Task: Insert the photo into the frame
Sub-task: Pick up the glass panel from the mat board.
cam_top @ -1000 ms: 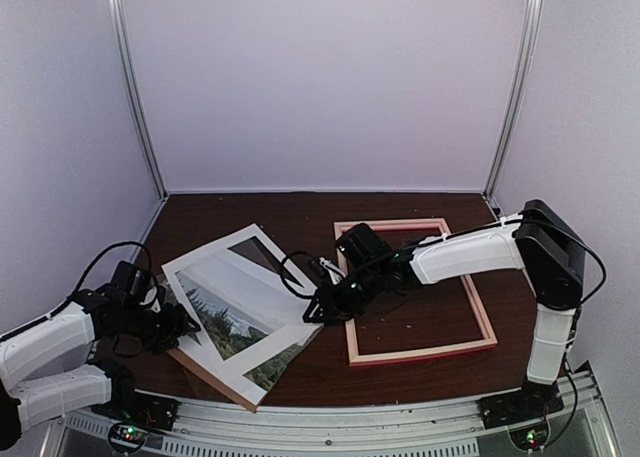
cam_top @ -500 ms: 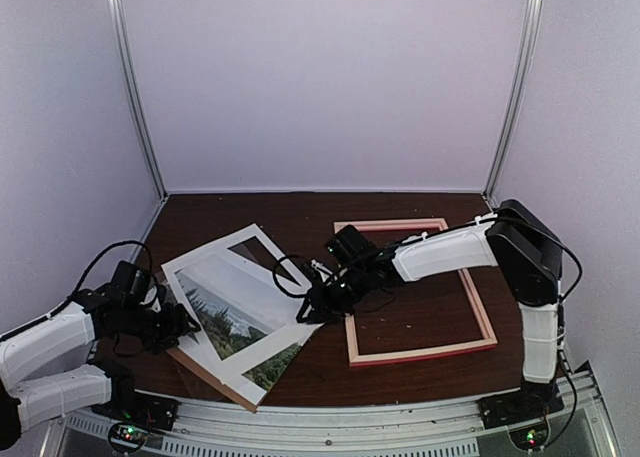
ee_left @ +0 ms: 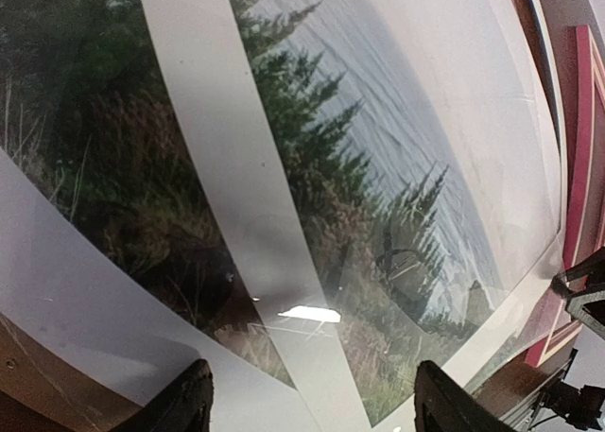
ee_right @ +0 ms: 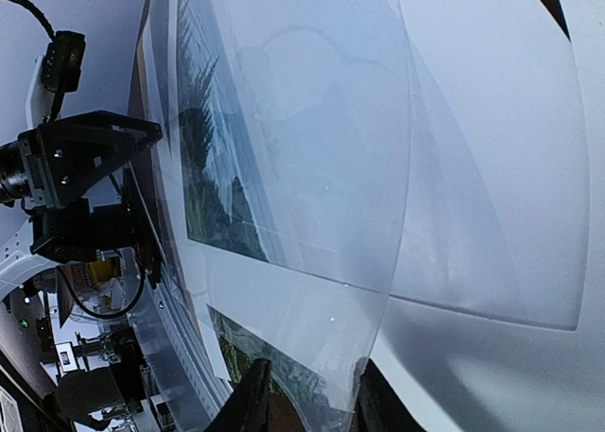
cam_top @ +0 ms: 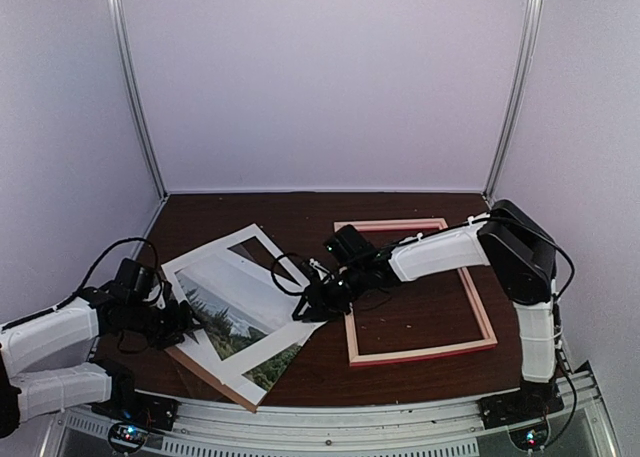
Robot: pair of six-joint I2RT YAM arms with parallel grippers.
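From above, the photo (cam_top: 228,320) lies askew under the white mat (cam_top: 205,261), left of the frame (cam_top: 420,353) and outside it. My left gripper (cam_top: 184,323) is at the stack's left edge and my right gripper (cam_top: 313,305) at its right corner. Only my wrist cameras reveal a clear sheet (ee_right: 312,167) over the print. My left jaws stand wide with nothing between them, while my right fingers (ee_right: 249,400) sit close together at the sheet's edge, and I cannot tell whether they pinch it.

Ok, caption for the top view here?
Left gripper and right gripper flank the photo under its skewed white mat, beside the empty pink frame.
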